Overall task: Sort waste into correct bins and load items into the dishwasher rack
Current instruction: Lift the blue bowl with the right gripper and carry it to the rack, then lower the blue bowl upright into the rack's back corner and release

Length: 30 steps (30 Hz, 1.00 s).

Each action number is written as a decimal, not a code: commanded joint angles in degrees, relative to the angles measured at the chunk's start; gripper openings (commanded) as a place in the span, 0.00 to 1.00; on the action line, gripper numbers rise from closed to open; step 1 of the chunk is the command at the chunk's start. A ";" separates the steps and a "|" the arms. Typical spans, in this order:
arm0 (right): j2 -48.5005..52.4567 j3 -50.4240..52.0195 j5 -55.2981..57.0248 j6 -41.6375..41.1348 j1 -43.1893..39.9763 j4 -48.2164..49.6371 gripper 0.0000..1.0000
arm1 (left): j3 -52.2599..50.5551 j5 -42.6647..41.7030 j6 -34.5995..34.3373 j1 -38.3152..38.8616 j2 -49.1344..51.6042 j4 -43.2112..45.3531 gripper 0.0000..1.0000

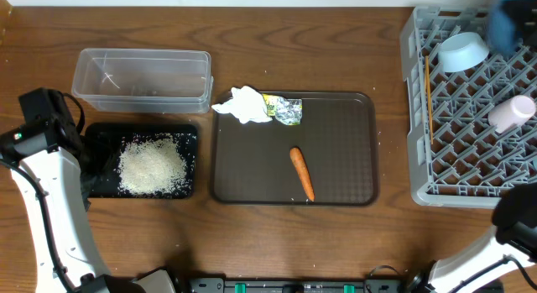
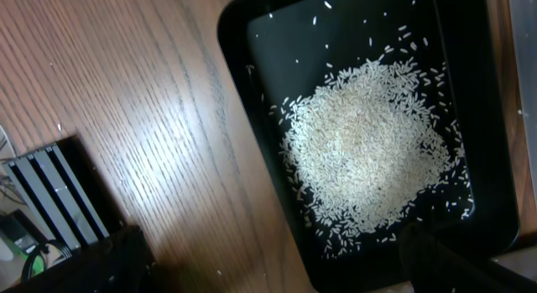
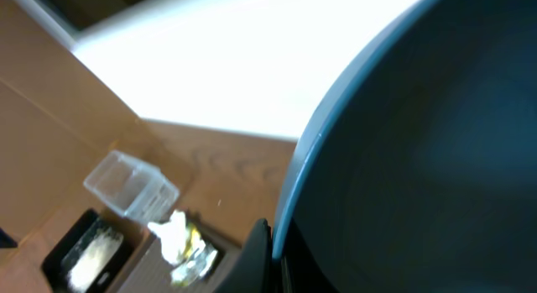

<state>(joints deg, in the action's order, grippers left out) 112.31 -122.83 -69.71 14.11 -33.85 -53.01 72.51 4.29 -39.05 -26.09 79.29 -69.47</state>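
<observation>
The large dark-blue bowl [image 3: 419, 159] fills the right of the right wrist frame, its rim pinched by the right fingers [image 3: 262, 247]. In the overhead frame it blurs at the upper right, over the corner of the grey lattice plastic rack [image 1: 419, 117] and beside the small light-blue bowl [image 1: 463, 51]. Bare wooden counter [image 1: 390, 91] lies left of the rack. The left fingers [image 2: 109, 259] stand wide apart above the shallow black tray [image 2: 235, 91] of loose white rice [image 2: 369, 150].

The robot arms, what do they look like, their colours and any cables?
Both are built from smooth white tube-like links joined by bulky black joint housings, as seen on the left arm and the right arm. A thin black cable runs along the left arm's white link. That arm's fingers look plain matte black. No markings are readable.
</observation>
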 commanded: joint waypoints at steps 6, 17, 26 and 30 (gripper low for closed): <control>6.40 -0.44 -15.63 1.81 -5.29 8.96 0.01 | 0.68 0.70 -0.68 -0.24 -0.66 -0.35 0.98; 15.39 -0.44 -19.47 1.60 -5.46 18.32 0.02 | 0.68 0.70 -0.68 -0.24 -0.66 -0.35 0.98; 21.75 -0.44 -19.52 1.57 -5.79 20.13 0.02 | 0.68 0.70 -0.68 -0.26 -0.66 -0.35 0.98; 24.72 -0.44 -19.47 1.55 -5.99 20.79 0.05 | 0.68 0.70 -0.68 -0.24 -0.66 -0.35 0.98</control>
<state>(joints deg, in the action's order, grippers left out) 134.93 -122.83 -86.80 14.66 -39.11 -32.71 72.51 4.32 -39.05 -26.09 79.29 -69.45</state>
